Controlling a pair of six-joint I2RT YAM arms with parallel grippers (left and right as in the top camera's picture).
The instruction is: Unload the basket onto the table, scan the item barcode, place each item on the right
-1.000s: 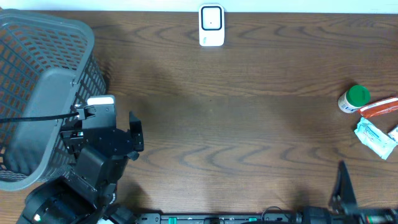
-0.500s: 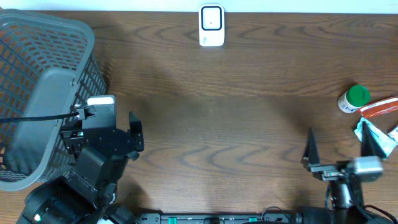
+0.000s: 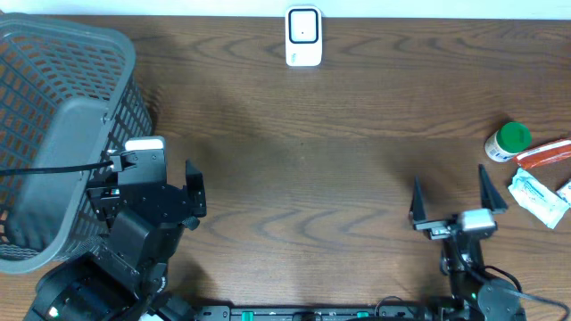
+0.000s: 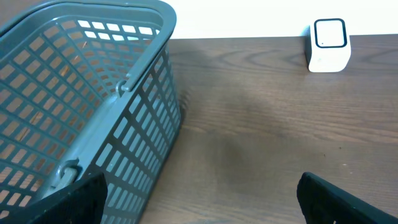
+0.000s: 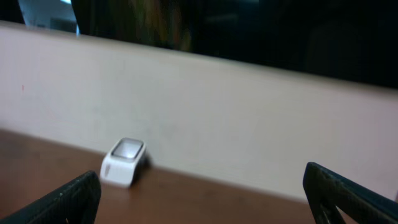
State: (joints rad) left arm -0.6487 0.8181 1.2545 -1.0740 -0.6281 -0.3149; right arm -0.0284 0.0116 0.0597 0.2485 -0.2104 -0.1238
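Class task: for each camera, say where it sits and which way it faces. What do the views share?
Overhead: above the table, looking straight down; left arm and right arm show at the near edge.
Left wrist: beside the basket, facing the white scanner; left gripper open at the bottom.
Right wrist: low, facing the far wall; right gripper open below.
Shared: all three show the scanner.

I'm seeing the red tube and white packets beside the green-capped bottle running off frame; labels too small to read. Right wrist view is blurring the scanner.
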